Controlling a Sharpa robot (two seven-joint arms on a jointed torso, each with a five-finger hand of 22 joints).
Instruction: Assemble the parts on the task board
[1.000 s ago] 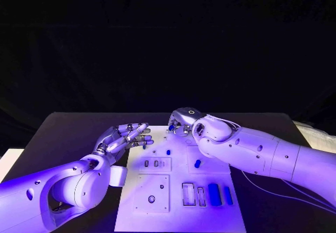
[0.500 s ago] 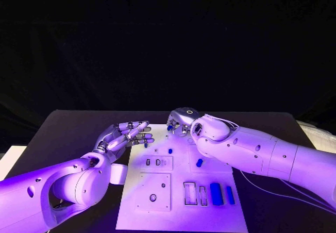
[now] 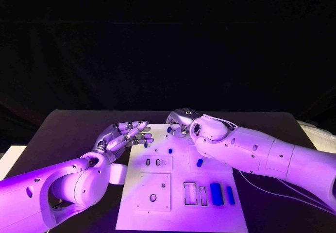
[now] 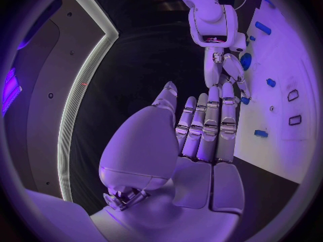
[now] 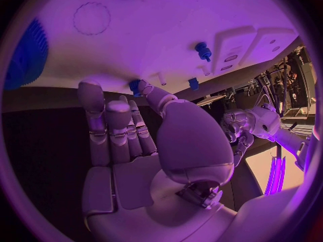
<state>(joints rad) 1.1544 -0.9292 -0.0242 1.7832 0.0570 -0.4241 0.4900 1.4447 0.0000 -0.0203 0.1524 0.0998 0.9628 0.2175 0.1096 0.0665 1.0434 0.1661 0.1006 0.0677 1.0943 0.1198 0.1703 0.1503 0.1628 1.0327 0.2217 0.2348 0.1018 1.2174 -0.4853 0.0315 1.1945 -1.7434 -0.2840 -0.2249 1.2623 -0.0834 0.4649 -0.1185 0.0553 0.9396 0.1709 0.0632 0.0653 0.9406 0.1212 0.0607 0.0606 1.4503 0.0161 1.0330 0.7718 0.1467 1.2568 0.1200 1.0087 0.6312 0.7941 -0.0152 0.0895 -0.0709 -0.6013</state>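
From the head view, the white task board (image 3: 183, 177) lies on the black counter (image 3: 70, 131), long side running away from the robot. The left hand (image 3: 126, 137) hovers with fingers spread, holding nothing.

The right wrist view shows the right hand (image 5: 128, 129) opening beside a small blue part (image 5: 137, 86) at the board's edge.

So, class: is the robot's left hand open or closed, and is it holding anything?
Open. The left hand holds nothing: its fingers lie straight and spread, beside the task board.

Black bench (image 3: 70, 131) w/ a dark backdrop (image 3: 168, 53) behind it. Violet light over everything. Pale strip (image 3: 8, 160) by the bench's left edge.
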